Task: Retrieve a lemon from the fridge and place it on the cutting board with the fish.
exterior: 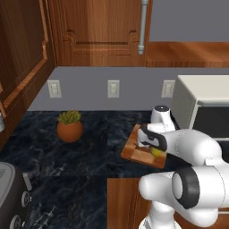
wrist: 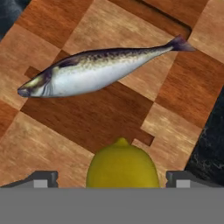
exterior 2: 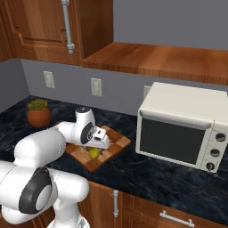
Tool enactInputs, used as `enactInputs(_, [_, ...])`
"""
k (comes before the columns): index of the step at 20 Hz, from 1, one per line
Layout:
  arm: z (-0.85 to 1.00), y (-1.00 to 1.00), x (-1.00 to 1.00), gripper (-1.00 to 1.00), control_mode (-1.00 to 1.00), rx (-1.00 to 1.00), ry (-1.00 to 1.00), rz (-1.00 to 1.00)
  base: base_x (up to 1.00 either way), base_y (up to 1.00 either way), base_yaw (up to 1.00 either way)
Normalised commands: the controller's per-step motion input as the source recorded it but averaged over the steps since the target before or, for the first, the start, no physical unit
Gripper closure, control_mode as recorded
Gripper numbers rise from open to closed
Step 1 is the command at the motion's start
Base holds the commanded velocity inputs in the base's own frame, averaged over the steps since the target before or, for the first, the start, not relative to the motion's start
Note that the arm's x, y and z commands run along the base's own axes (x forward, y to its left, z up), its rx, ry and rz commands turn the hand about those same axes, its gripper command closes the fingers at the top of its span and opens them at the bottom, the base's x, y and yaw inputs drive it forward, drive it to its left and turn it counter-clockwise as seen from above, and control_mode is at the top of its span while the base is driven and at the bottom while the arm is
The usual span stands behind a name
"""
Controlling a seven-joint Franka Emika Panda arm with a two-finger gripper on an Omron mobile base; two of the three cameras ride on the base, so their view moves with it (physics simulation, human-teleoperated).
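— What does the lemon (wrist: 121, 164) look like up close?
— Yellow-green, rounded, smooth, with a small nub at its top. In the hand view it sits at six o'clock, between the two dark tips of the pincer (wrist: 112, 179).
— Is the pincer pinching it?
— No. The tips stand spread wide, with a gap on each side of the fruit.
— And where does it lie?
— On the cutting board (wrist: 65, 140), a reddish-brown wooden block of light and dark patches. The fish (wrist: 94, 72) lies at twelve o'clock from it, near but apart: slender, silvery belly, dark speckled back, tail toward two o'clock.
— From the base cameras?
— The board (exterior 2: 113, 144) rests on the dark marbled worktop (exterior 2: 147, 178), the lemon (exterior 2: 94, 153) under the hand, and the white toaster oven (exterior 2: 182, 127) at three o'clock of it.
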Motion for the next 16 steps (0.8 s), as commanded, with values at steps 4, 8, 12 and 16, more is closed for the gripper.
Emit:
enactInputs(4, [0.85,0.00,-0.09,-1.00,-1.00,0.00,0.00,0.00,0.00,0.00,0.00])
enactInputs(8, [0.81,0.00,-0.27,-1.00,-1.00,0.00,0.00,0.00,0.00,0.00,0.00])
enactInputs(12, [0.49,0.00,-0.84,-1.00,-1.00,0.00,0.00,0.00,0.00,0.00,0.00])
enactInputs(16, [0.39,0.00,-1.00,-1.00,-1.00,0.00,-0.01,0.00,0.00,0.00,0.00])
